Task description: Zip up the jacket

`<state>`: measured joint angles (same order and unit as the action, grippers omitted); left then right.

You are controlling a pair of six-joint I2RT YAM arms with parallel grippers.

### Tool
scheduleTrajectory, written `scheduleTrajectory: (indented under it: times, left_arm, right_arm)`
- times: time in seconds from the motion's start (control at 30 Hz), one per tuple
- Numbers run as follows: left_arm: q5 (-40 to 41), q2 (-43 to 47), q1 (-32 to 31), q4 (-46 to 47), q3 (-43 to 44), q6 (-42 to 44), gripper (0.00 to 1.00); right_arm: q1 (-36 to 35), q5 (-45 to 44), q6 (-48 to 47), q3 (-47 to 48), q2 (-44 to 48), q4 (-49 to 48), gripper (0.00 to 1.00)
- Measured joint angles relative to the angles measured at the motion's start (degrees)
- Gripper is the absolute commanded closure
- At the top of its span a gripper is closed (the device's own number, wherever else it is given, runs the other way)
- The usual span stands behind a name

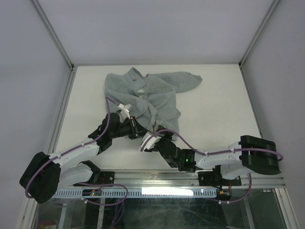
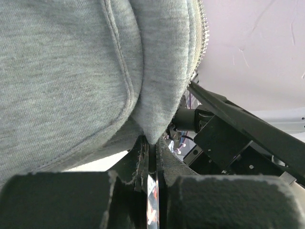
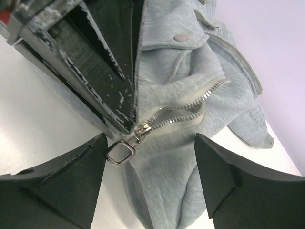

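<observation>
The pale grey-green jacket (image 1: pixel 145 90) lies rumpled on the white table, its zipper partly open. My left gripper (image 1: pixel 137 130) is shut on the jacket's bottom edge (image 2: pixel 151 136), right beside the zipper slider (image 3: pixel 143 128). The square metal zipper pull (image 3: pixel 120 152) hangs free from the slider. My right gripper (image 3: pixel 150 160) is open around this spot. Its left finger (image 3: pixel 71 176) almost touches the pull and its right finger (image 3: pixel 233 176) stands apart over the fabric (image 3: pixel 167 191). The left gripper's black fingers (image 3: pixel 109 71) show just above the slider.
White walls with metal corner rails (image 1: pixel 62 95) close in the table on three sides. The right arm's body (image 2: pixel 238 143) sits close to the left gripper. A snap button (image 3: pixel 180 36) and open zipper teeth (image 3: pixel 190 107) show higher on the jacket.
</observation>
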<state>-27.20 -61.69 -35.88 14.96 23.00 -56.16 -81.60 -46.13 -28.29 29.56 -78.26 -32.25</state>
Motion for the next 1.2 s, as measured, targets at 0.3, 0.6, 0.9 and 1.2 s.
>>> scheduleTrajectory:
  times: [0.3,0.6,0.9,1.2]
  left_arm:
    - [0.2,0.0,0.0,-1.7,0.2,0.3,1.0]
    - [0.3,0.3,0.0,-3.2,0.3,1.1,1.0]
    - [0.3,0.5,0.0,-3.7,0.3,1.6,1.0]
    - [0.6,1.1,0.0,-3.7,0.3,1.7,1.0]
  right_arm:
    - [0.0,-1.4,0.3,1.2,6.2,11.0,0.41]
    - [0.0,6.7,8.0,3.2,7.7,18.2,0.58]
    - [1.9,10.2,11.1,4.6,8.4,23.1,0.77]
    - [4.7,12.7,13.4,4.6,10.8,24.4,0.84]
